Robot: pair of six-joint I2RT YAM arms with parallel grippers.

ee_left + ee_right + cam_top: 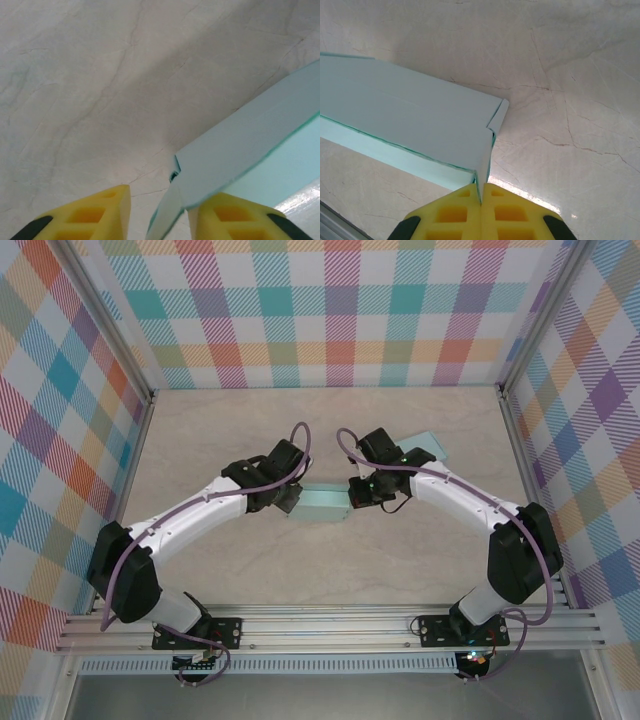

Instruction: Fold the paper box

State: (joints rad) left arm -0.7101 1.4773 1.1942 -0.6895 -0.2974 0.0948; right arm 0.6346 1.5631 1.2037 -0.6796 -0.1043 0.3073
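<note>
The pale blue paper box (322, 504) lies mid-table between the two arms. In the right wrist view the box (410, 120) stretches to the left, and my right gripper (481, 192) is shut on its thin end wall, yellow pads pressed together on the paper. That gripper (358, 495) sits at the box's right end. My left gripper (290, 502) is at the box's left end. In the left wrist view, an end flap of the box (250, 150) hangs between the yellow fingers of the left gripper (159, 200), close to the right finger, with a gap to the left finger.
A second pale blue paper piece (425, 447) lies behind the right arm. Checked walls enclose the marble-patterned table (220, 440) on three sides. An aluminium rail (330, 625) runs along the near edge.
</note>
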